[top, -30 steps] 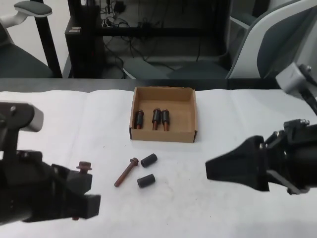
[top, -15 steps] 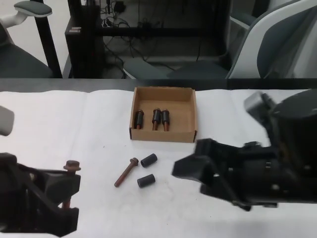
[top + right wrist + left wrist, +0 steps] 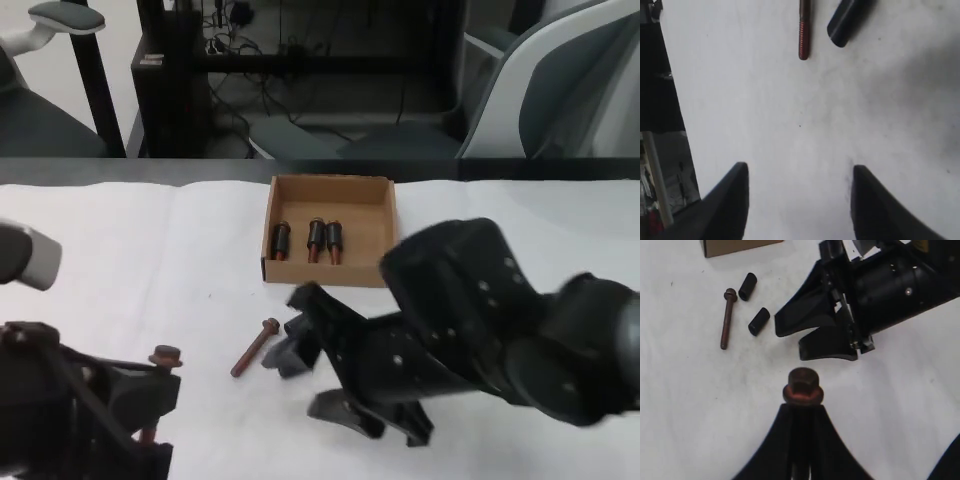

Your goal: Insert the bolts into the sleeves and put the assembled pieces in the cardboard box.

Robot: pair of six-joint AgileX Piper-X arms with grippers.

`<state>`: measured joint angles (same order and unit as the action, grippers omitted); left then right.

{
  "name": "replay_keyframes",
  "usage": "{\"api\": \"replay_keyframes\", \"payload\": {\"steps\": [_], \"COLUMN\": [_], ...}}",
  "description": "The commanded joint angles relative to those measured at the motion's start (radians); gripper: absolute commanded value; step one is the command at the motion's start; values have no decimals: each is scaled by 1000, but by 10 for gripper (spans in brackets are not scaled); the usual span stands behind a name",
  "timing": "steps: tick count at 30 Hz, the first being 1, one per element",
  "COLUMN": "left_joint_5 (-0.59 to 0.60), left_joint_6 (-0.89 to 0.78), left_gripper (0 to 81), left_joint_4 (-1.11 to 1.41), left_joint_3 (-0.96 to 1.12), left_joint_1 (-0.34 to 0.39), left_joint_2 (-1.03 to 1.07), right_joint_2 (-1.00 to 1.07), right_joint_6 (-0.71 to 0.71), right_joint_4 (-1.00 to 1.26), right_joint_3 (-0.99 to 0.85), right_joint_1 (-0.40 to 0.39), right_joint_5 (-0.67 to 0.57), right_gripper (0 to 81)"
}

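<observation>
My left gripper (image 3: 802, 411) is shut on a rusty bolt (image 3: 803, 386) held upright, head up, near the bench's front left (image 3: 165, 357). A second bolt (image 3: 255, 347) lies loose on the white cloth, seen too in the left wrist view (image 3: 727, 317). Two black sleeves (image 3: 747, 286) (image 3: 759, 321) lie beside it. My right gripper (image 3: 790, 342) hangs open just past the nearer sleeve, its fingers spread over bare cloth (image 3: 800, 170). The right wrist view catches the loose bolt's threaded tip (image 3: 804, 35) and one sleeve (image 3: 844, 21). In the high view the right arm covers most of the sleeves.
The cardboard box (image 3: 330, 272) stands at the middle back and holds three assembled pieces (image 3: 316, 238). Its corner shows in the left wrist view (image 3: 735, 246). White cloth covers the bench, with free room at the left and far right. Chairs and a dark frame stand behind.
The right arm has swung left from the bench's right side to the sleeves, gripper still open. The left gripper shifted slightly and still holds its bolt.
</observation>
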<state>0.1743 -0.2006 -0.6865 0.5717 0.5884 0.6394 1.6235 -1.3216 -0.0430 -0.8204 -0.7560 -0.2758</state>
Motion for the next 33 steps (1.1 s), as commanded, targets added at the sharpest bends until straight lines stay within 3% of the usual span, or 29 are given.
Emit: {"api": "replay_keyframes", "payload": {"steps": [1,4,8,12,24,33], "left_joint_5": [12,12,13,39,267,267], "left_joint_6": [6,6,6,24,72,112], "left_gripper": [17,17,17,17,17,17], "left_joint_4": [35,49,46,44,39,39], "left_joint_3": [23,38,65,102,123,123], "left_joint_1": [3,1,-11,-73,-389,-407], "left_joint_2": [6,6,6,6,6,9], "right_joint_2": [53,94,133,135,155,240], "right_joint_6": [-107,-172,-285,-376,-359,-328], "right_joint_4": [26,24,-13,-105,-321,-412], "right_joint_3": [-77,-123,-150,-149,-253,-383], "right_joint_1": [-2,-2,-2,-2,4,4], "right_joint_5": [20,31,31,39,169,178], "right_gripper": [512,444,444,444,444,444]}}
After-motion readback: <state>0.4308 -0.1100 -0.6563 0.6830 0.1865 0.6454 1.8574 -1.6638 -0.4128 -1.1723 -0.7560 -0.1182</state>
